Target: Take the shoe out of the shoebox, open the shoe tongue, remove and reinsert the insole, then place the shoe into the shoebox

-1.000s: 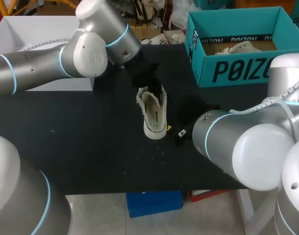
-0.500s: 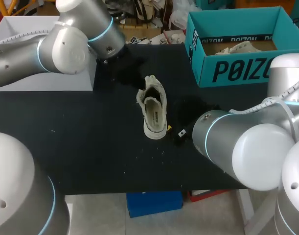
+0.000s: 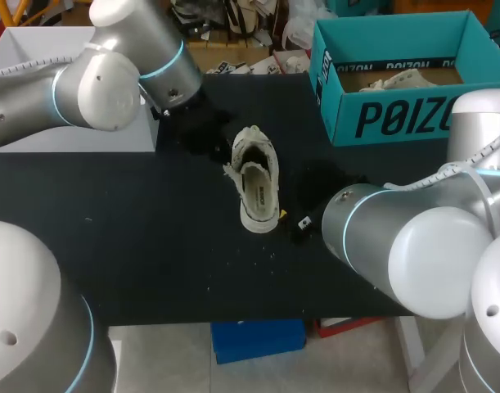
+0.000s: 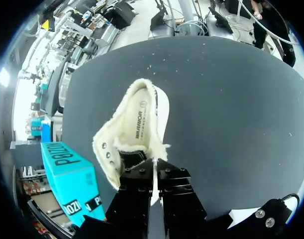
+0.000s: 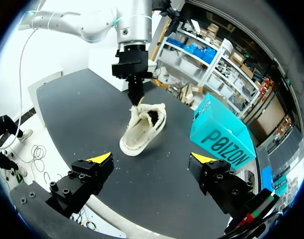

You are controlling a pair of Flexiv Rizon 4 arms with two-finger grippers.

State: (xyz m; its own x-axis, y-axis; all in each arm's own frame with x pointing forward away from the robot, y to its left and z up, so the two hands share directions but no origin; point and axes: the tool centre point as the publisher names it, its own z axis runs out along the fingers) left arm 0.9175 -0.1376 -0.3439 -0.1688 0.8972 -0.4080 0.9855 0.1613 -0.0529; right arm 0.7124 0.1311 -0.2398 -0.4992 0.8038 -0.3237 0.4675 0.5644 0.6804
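Your left claw (image 4: 154,172) pinches the frayed rim of the soft cream shoe (image 4: 136,124); your right claw (image 5: 152,158) gapes, shoe ahead

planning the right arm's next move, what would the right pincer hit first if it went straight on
Probably the shoe, lying ahead of the open right pincer; depth is unclear.

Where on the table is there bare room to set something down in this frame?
The table is bare from the shoe out to its left edge, and along the near edge. Crowded: the left gripper pinches the shoe's far end, the right gripper sits beside the shoe, on the shoebox side.
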